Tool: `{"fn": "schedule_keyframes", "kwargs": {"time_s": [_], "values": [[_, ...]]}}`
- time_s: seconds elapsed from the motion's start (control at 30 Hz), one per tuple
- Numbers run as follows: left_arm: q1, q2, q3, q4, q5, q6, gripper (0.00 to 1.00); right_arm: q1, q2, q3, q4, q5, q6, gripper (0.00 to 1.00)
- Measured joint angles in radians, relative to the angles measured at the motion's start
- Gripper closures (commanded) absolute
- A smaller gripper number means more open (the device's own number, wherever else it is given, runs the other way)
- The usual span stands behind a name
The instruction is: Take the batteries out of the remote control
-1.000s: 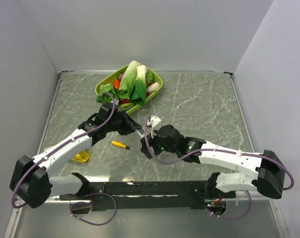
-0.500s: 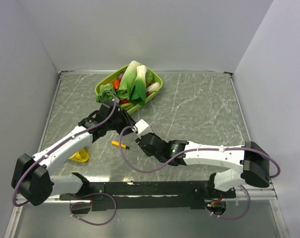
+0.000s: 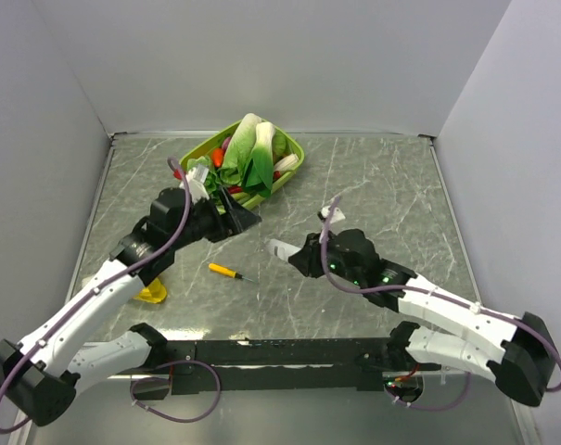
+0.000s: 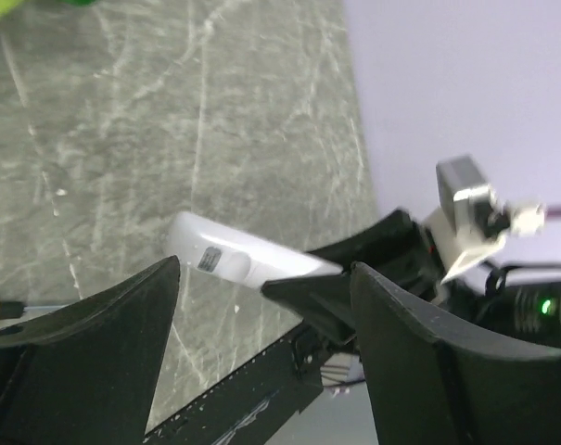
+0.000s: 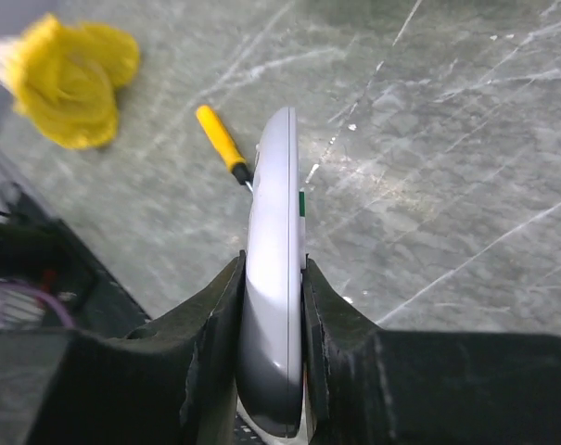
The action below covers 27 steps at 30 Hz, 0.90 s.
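Note:
The remote control [image 3: 284, 249] is a slim white bar held above the table, pointing left out of my right gripper [image 3: 303, 258]. In the right wrist view both pads press its sides, so my right gripper [image 5: 274, 283] is shut on the remote control [image 5: 274, 213]. A thin green strip [image 5: 302, 204] shows along the remote's right edge; I cannot tell if it is one of the batteries. My left gripper [image 3: 250, 219] stands open and empty to the left, apart from the remote. The left wrist view shows the remote control [image 4: 226, 260] beyond my open left gripper [image 4: 264, 271].
A yellow-handled screwdriver [image 3: 223, 271] lies on the marble table between the arms. A green basket [image 3: 295, 154] of vegetables stands at the back, just behind the left gripper. A yellow object [image 3: 152, 294] lies at the left by the left arm.
The right gripper shut on the remote and carried it right and up. The left gripper opened, let go and drew back toward the basket.

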Motion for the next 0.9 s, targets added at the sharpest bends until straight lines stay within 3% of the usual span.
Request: {"fn": "schedule_keyframes", "kwargs": {"time_s": [0.2,0.4,0.57,0.9], "values": [[0.0,-0.049,-0.163,0.122,0.109,0.021,0.25,-0.037,-0.087,-0.022,0.02,-0.103,0.034,1.0],[0.0,-0.032,-0.161,0.137,0.203,0.121,0.22,-0.053,-0.143,0.014,-0.061,-0.175,-0.014,1.0],[0.002,-0.066,-0.188,0.206,0.32,0.156,0.22,-0.058,-0.246,0.003,-0.015,-0.269,-0.009,0.99],[0.002,-0.078,-0.226,0.274,0.588,0.231,0.22,-0.06,-0.284,-0.008,0.035,-0.41,-0.006,0.98]]}}
